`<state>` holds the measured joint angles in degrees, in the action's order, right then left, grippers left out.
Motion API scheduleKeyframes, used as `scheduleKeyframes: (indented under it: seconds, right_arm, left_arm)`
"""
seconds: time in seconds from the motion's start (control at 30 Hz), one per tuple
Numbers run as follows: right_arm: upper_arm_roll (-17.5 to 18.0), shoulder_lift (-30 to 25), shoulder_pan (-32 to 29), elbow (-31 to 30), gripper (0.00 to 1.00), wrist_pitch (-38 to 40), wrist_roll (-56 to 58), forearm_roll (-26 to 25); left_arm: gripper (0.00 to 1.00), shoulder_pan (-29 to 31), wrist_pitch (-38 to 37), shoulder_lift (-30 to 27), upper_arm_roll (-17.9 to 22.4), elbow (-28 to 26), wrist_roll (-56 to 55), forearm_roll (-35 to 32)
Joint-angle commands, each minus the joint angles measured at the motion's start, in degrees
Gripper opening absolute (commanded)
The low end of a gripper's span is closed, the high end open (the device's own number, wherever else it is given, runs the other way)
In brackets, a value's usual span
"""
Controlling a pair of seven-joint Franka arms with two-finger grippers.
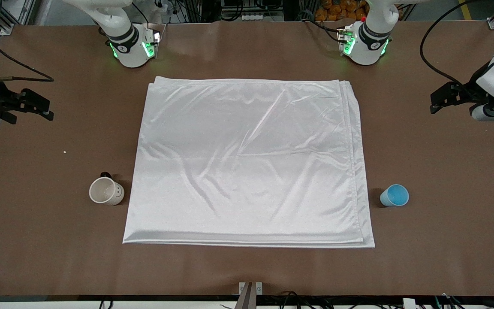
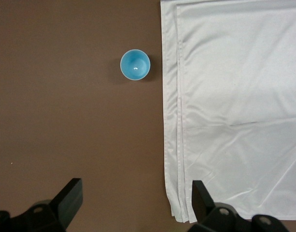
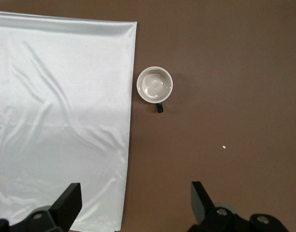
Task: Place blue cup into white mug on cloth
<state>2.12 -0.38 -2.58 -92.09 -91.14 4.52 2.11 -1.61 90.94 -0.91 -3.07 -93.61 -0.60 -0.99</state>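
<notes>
- Blue cup is standing upright on the bare brown table, just beside the cloth's edge toward the left arm's end, not touching it. Looks empty from the left wrist view.
- White mug sits upright on the table too, off the cloth's edge toward the right arm's end, with its little dark handle pointing away from the front camera. Nothing in it as far as the right wrist view shows.
- Cloth is spread flat in the middle, folded in layers, a few soft wrinkles, with nothing on it.
- Left gripper hangs over bare table at its own end, arm pulled back to the side, fingers spread wide, holding nothing.
- Right gripper is the same deal at its end: parked up over bare table, fingers wide apart and empty.
</notes>
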Motion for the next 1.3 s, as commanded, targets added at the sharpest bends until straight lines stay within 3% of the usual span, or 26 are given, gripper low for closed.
scheduleKeyframes:
  seconds: [0.0,0.6,0.9,1.27]
  right_arm:
    - [0.5,-1.4,-0.8,-1.2,1.0,0.8,-0.9,0.4]
    - [0.3,2.6,-1.2,-1.9,1.0,1.0,-0.7,0.2]
    - [0.3,5.0,-1.7,-2.4,1.0,0.7,0.1,0.1]
    - [0.3,6.9,-1.5,-12.4,1.0,-11.9,0.1,0.2]
  left_arm:
    - [1.0,-0.1,-0.2,2.9,-0.4,1.7,-0.6,-1.6]
    - [1.0,4.0,0.7,13.4,0.1,3.0,-1.1,-1.4]
    - [1.0,4.2,7.3,18.0,2.6,4.2,-1.2,-2.0]
    - [1.0,4.7,12.2,21.8,2.8,4.3,-0.5,-3.8]
